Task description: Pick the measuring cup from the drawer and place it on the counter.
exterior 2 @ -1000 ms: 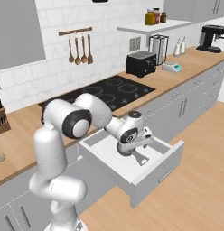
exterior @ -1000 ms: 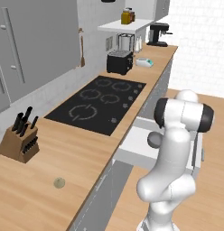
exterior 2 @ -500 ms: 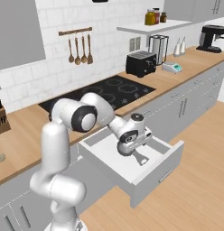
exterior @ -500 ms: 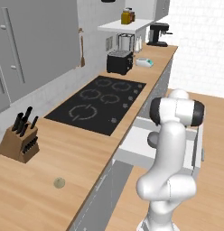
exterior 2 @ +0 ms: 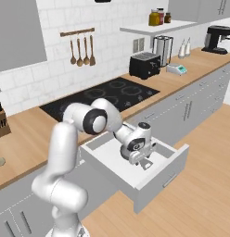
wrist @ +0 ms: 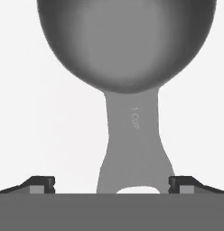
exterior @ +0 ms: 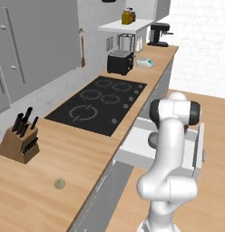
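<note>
Since the earlier pictures the arm has been folding lower over the open drawer (exterior 2: pixel 169 163), bringing the gripper (exterior 2: pixel 143 163) down into it at the centre of the right base view.

In the hand view the cup (wrist: pixel 127 49) is lying flat on the white drawer floor: its dark round bowl is filling the top of the frame, and its paler handle is running straight down to the bottom centre. The gripper (wrist: pixel 112 184) is standing wide open, one dark tip at the lower left and one at the lower right, with the end of the handle lying between them. It is holding nothing yet.

So the task looks to be at an early stage: the drawer is already pulled out and the gripper is lining up, but closing, lifting and placing are all still to come.

The drawer's white walls are closing in around the hand, so the way out appears to be straight up. The table (exterior: pixel 78 158) is offering bare wood in the lower left of the left base view, between the knife block (exterior: pixel 18 141) and the cooktop (exterior: pixel 98 103).
</note>
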Tool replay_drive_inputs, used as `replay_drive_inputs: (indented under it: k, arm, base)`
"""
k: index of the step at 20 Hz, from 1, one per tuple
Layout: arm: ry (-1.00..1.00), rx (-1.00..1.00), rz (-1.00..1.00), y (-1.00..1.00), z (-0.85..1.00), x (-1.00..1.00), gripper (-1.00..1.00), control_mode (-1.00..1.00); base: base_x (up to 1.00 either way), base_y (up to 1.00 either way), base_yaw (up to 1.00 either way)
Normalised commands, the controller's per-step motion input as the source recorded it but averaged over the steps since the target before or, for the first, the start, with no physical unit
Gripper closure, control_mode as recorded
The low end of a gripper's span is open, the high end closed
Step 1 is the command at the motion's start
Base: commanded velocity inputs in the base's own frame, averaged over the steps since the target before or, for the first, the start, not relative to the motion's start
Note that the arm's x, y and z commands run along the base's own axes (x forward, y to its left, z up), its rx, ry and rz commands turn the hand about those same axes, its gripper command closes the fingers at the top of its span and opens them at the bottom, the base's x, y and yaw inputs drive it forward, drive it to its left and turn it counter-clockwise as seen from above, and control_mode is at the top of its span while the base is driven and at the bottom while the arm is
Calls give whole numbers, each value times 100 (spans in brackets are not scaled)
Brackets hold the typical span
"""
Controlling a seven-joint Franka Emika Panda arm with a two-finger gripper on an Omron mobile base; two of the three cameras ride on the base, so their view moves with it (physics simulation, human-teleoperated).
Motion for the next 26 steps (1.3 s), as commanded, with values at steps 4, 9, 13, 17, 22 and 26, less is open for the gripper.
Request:
replay_drive_inputs:
  k: [4,9,13,17,22,26]
  arm:
    - [0,0,1,0,-2,56,-100,-100]
    - [0,0,0,-2,-15,41,-100,-100]
    - [1,3,4,0,-48,11,-100,-100]
    - [0,4,6,0,-50,0,-100,-100]
    - [0,3,10,3,-6,-32,-100,-100]
    - [0,7,16,28,0,-39,-100,-100]
  base:
    - [0,0,0]
    - [0,0,0]
    - [0,0,0]
    - [0,0,0]
    - [0,0,0]
    - [0,0,0]
